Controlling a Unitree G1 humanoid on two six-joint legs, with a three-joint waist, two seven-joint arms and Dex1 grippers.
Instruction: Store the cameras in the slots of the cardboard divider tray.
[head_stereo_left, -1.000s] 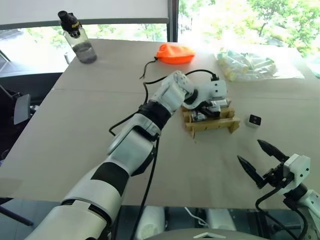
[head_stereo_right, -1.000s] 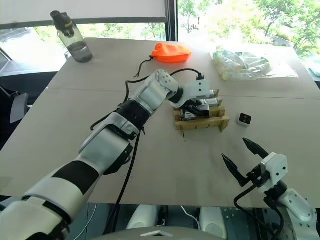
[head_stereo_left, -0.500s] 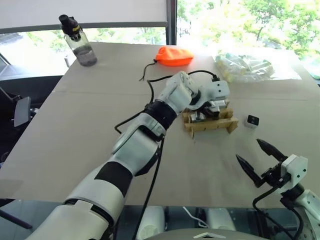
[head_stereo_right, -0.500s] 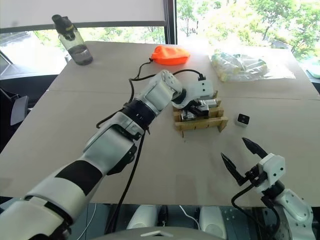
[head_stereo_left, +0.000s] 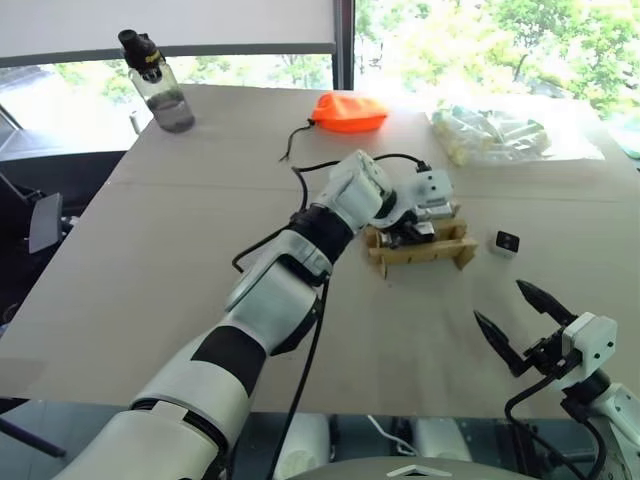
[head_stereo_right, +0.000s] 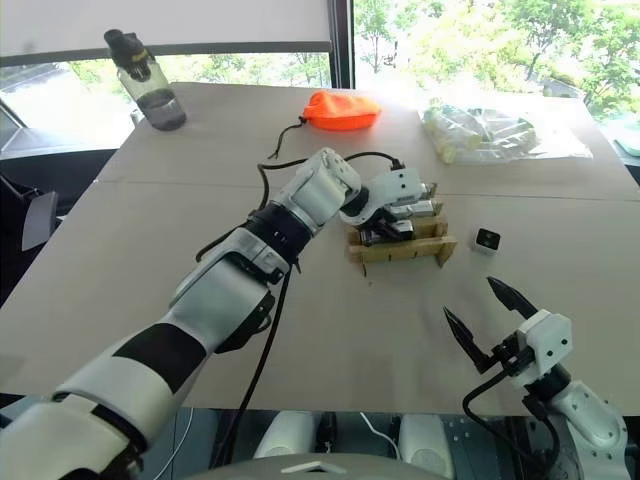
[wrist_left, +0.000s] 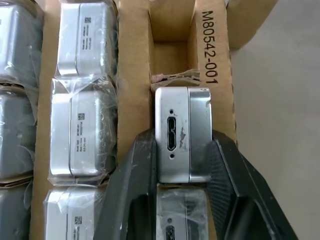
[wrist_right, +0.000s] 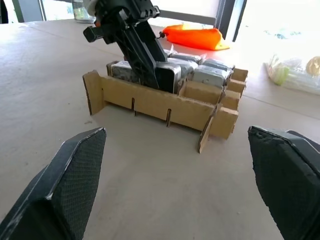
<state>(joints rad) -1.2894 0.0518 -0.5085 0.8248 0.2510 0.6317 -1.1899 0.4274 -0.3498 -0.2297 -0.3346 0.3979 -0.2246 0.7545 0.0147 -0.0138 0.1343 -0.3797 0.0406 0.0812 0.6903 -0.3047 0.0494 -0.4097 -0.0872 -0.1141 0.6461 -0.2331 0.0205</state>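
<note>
Camera going into the front row of the tray

The left gripper (wrist_left: 182, 165) is gripping a camera (wrist_left: 182, 134) between its fingers, over a front-row slot of the cardboard divider tray (head_stereo_left: 420, 248) on the bench (head_stereo_left: 150, 250); the right gripper (head_stereo_left: 515, 320) is hanging released, well apart.

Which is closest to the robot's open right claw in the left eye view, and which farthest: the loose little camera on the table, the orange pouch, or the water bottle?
From the right gripper:
1. Loose camera, just beyond it, right of the cardboard divider tray.
2. Orange pouch, far side, middle.
3. Water bottle, far left corner.
</note>
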